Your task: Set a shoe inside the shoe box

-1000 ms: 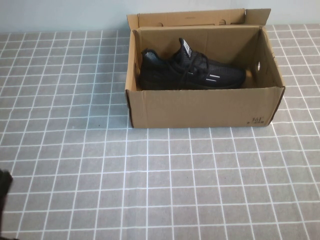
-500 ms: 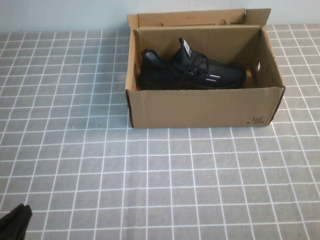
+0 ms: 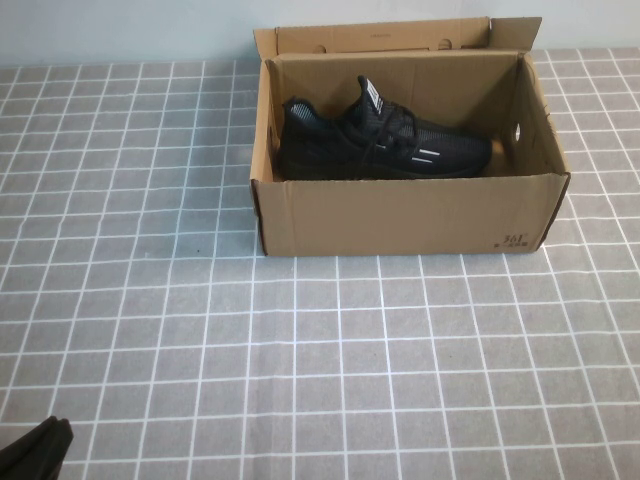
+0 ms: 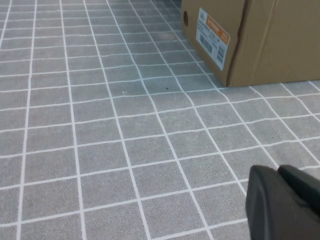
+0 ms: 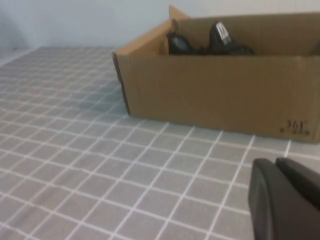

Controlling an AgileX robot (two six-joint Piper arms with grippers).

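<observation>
The black knit shoe (image 3: pixel 380 145) lies on its sole inside the open brown cardboard shoe box (image 3: pixel 410 215) at the back middle of the table, toe toward the right; its white-marked tongue stands up. In the right wrist view the shoe (image 5: pixel 220 42) peeks over the shoe box (image 5: pixel 220 95) wall. My left gripper (image 3: pixel 35 450) sits at the near left corner of the table, shut and empty, far from the box; its tips (image 4: pixel 277 172) hover over the cloth. My right gripper (image 5: pixel 275 167) is shut and empty, low over the table in front of the box.
A grey cloth with a white grid (image 3: pixel 330 360) covers the table. The box's side (image 4: pixel 212 35) carries a white and orange label and a round hole. Its back flap (image 3: pixel 385 38) stands upright against the pale wall.
The left gripper moved from the left edge down to the near left corner of the high view. Shoe and box have not moved.
</observation>
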